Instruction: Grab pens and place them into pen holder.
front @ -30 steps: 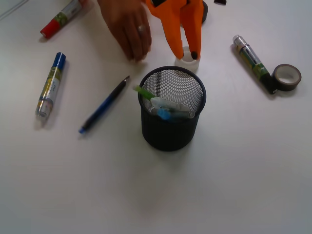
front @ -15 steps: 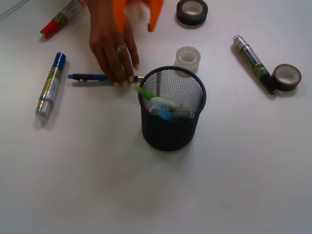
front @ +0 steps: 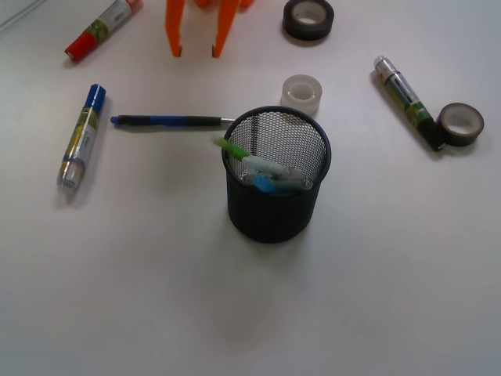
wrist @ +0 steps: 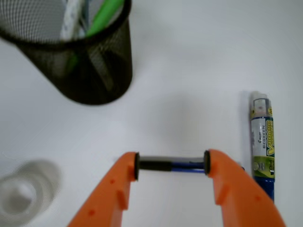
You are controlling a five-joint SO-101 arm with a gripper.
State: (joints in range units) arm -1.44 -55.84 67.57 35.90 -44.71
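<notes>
While front view shows the gripper [front: 196,52] spread open, wrist view frames the dark blue-black pen [wrist: 171,165] between its fingers.

The blue-capped marker [wrist: 262,142] carries a green-and-yellow label; the word "BEGREEN" is legible along the barrel, followed by larger yellow lettering beginning with "V". Remaining print is too blurred to read.

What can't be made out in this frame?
- Pen count inside the pen holder: front view, they overlap behind the mesh.
- Dark blue pen's ends: wrist view, hidden by the fingers.
</notes>
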